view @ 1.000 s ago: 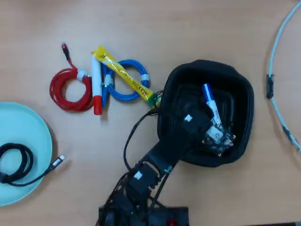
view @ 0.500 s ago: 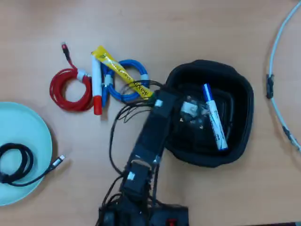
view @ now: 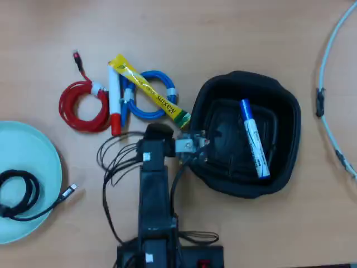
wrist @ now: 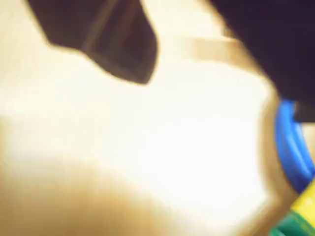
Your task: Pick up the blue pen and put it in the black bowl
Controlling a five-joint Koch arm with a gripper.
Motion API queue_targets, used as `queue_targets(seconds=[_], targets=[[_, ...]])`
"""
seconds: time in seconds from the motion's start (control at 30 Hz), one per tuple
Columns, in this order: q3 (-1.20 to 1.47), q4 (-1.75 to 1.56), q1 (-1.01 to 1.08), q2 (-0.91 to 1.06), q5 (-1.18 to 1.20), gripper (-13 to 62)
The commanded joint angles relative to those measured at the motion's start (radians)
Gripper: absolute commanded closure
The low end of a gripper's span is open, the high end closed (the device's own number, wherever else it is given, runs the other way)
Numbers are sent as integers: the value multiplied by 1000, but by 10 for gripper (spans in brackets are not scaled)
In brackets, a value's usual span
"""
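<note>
The slim white marker with a blue cap and blue end (view: 254, 138) lies loose on the ridged floor of the large black rounded-square plastic bowl (view: 279, 100), toward the right side of the wooden bench (view: 223, 39) in the overhead view. The black arm's gripper (view: 192, 146) hangs just beside the bowl's left rim, holding nothing; whether its jaws are parted I cannot tell. The wrist view is blurred.

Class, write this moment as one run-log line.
blue pen: lying inside black bowl | gripper: off pen, state unclear | phase: pen placed
</note>
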Motion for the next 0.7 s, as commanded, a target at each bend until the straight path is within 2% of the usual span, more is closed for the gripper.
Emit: queue_targets(seconds=[0.0, 0.33, 0.67], targets=[[21, -149, -58, 72, 57, 183], [604, -607, -78, 296, 60, 185], [1031, -933, 71, 423, -63, 185]])
